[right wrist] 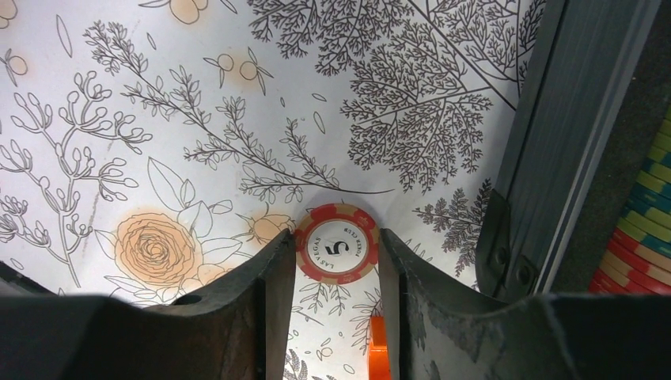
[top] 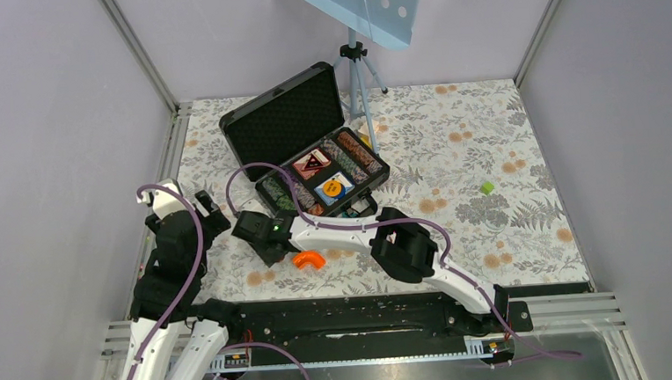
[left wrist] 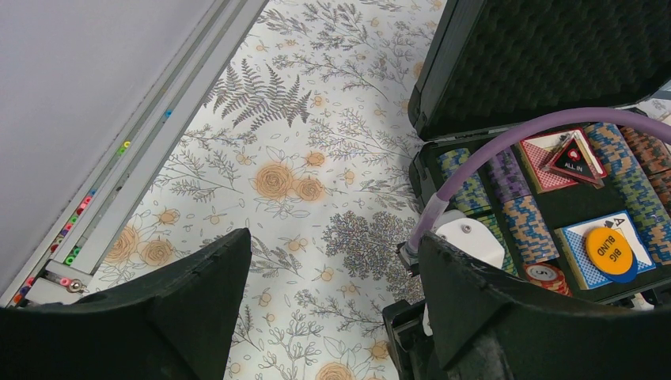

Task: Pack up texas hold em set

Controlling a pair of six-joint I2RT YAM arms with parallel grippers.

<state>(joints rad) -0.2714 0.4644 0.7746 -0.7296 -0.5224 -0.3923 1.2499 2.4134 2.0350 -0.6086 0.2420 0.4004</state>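
case: black briefcase [top: 286, 122] open on the floral worktop [top: 455, 174], lid up, foam lining showing
inside: rows of striped chips [left wrist: 522, 218]; red deck [left wrist: 540, 165] with a triangular "ALL IN" marker [left wrist: 575, 157] on it; blue deck [left wrist: 575, 252] under an orange "BIG BLIND" disc [left wrist: 609, 249]
loose chip: red chip [right wrist: 336, 243] flat on the worktop just beside the case's outer wall; reads "5", "LAS VEGAS", "POKER CLUB"
right gripper [right wrist: 336, 234]: jaws pinching that chip's rim from both sides
left gripper [left wrist: 332, 236]: jaws spread wide, nothing between, over the worktop left of the case
nearby: orange curved piece [top: 308, 260] beside the right arm
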